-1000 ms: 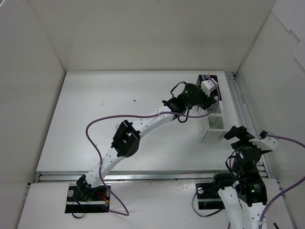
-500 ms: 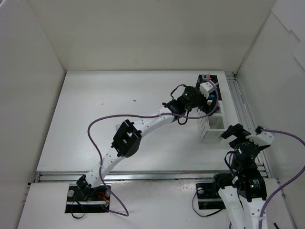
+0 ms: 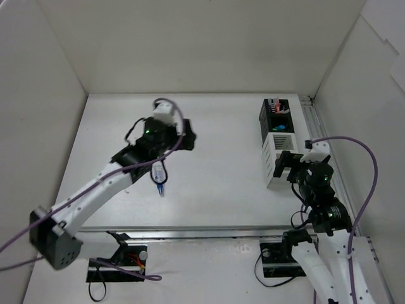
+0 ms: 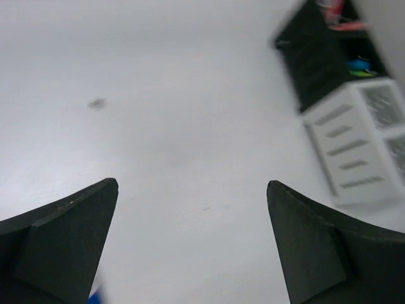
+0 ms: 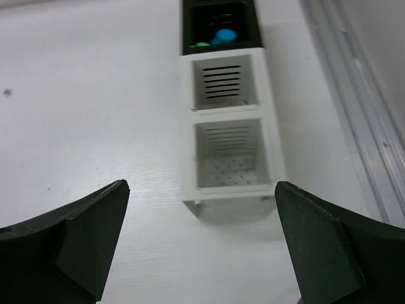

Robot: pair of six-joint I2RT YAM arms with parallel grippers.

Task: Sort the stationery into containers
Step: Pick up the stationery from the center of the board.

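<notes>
The containers stand end to end at the table's right: a black box (image 3: 273, 116) holding red pens (image 3: 276, 104) and a blue highlighter (image 3: 279, 127), and a white box (image 3: 282, 162) whose two cells (image 5: 229, 154) look empty. A white-blue tube (image 3: 159, 176) lies on the table at centre left, under my left arm. My left gripper (image 3: 188, 139) hovers open just right of the tube, facing the boxes (image 4: 323, 60), with nothing between its fingers (image 4: 192, 184). My right gripper (image 3: 292, 159) hangs open over the near end of the white box (image 5: 201, 184).
White walls close the table in at the back and both sides. A metal rail (image 3: 319, 142) runs along the right edge beside the boxes. A small dark speck (image 4: 97, 103) marks the tabletop.
My left arm has swung from above the containers back to centre left, and its jaws have opened. The tube now shows on the table. My right arm has stretched forward toward the white box.
</notes>
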